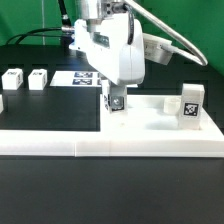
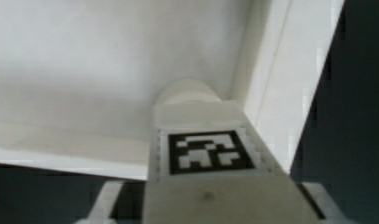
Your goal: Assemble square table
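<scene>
From where I stand, the gripper [image 1: 116,102] is clenched on a short white leg [image 2: 205,140]. The wrist view shows the leg's black-and-white tag facing the camera and its far end pointing at the square panel [image 1: 150,120]. That panel lies flat on the black table [image 1: 110,190], filling the centre-right of the exterior view, and the gripper hangs low over its left edge. Whether the held leg touches the panel, I cannot tell. A second leg [image 1: 191,103] stands upright on the panel's right end. Two spare legs [image 1: 12,78] [image 1: 38,77] sit side by side at the upper left. The marker board [image 1: 85,77] lies behind the arm, and a long white rail [image 1: 60,143] runs along the panel's near edge.
</scene>
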You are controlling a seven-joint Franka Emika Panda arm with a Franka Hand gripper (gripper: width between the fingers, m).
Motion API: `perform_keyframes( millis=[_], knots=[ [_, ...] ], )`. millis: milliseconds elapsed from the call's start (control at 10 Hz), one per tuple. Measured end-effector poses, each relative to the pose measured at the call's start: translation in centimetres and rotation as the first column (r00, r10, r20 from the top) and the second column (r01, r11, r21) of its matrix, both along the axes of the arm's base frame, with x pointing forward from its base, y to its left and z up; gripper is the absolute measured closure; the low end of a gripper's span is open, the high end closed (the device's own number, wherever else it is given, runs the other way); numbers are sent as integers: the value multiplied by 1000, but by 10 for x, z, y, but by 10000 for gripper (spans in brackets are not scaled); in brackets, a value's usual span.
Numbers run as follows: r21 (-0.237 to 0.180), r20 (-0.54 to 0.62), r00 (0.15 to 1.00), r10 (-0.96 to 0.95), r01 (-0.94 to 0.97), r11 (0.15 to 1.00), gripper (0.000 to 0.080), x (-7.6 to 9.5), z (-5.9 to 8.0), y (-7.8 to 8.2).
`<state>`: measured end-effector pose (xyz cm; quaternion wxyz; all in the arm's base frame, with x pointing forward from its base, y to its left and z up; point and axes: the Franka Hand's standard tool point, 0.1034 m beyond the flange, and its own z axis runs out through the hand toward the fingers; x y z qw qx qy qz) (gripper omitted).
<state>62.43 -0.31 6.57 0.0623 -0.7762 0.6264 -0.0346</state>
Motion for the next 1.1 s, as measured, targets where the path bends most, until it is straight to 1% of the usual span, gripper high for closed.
perform_keyframes(
  millis=[100, 200, 300, 400, 500, 700, 900, 1000, 1100],
  knots=[
    [-4, 1, 1000, 29, -29, 1000, 505, 0, -1, 0],
    [-5, 2, 999, 35, -35, 999, 285, 0, -1, 1],
    [-49, 28, 972, 235, -233, 971, 285, 1, 2, -2],
    [-93, 33, 886, 463, -459, 884, 176, 0, 7, -4],
    [-124, 31, 789, 613, -606, 786, 157, 0, 14, -4],
    [-141, 21, 720, 694, -685, 715, 152, 0, 13, -5],
    [-162, 5, 620, 784, -773, 613, 150, 0, 13, -3],
    [-194, -40, 453, 891, -878, 438, 150, 2, 13, 3],
    [-207, -60, 342, 938, -923, 324, 150, 4, 14, 7]
  ],
)
